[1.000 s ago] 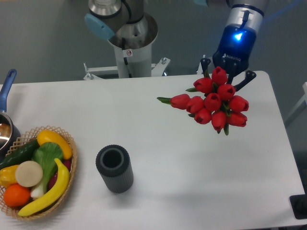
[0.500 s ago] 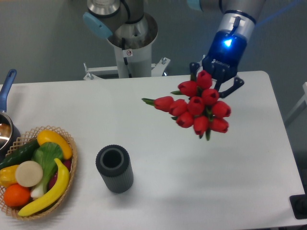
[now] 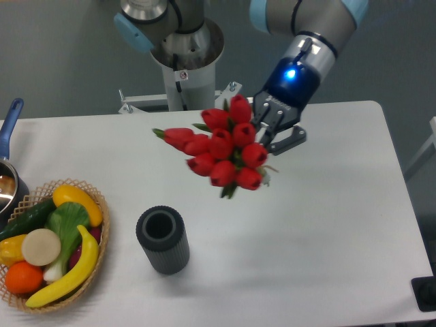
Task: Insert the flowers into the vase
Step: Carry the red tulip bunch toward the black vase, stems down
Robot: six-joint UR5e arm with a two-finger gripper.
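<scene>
The vase (image 3: 162, 240) stands upright on the white worktop (image 3: 327, 231), its mouth open to the camera. To the left of the vase sits a wicker basket (image 3: 51, 245) of fruit and vegetables. Beyond the vase and to its right, well above the worktop, the flowers (image 3: 222, 152) hang in the air, clamped by the tool (image 3: 276, 128), whose fingers are closed on the stems behind the red buds.

place: robotics lab | evidence: pedestal-mounted arm base (image 3: 182, 51) at white surface (image 3: 327, 225) far edge | plain grey backdrop (image 3: 61, 54)
</scene>
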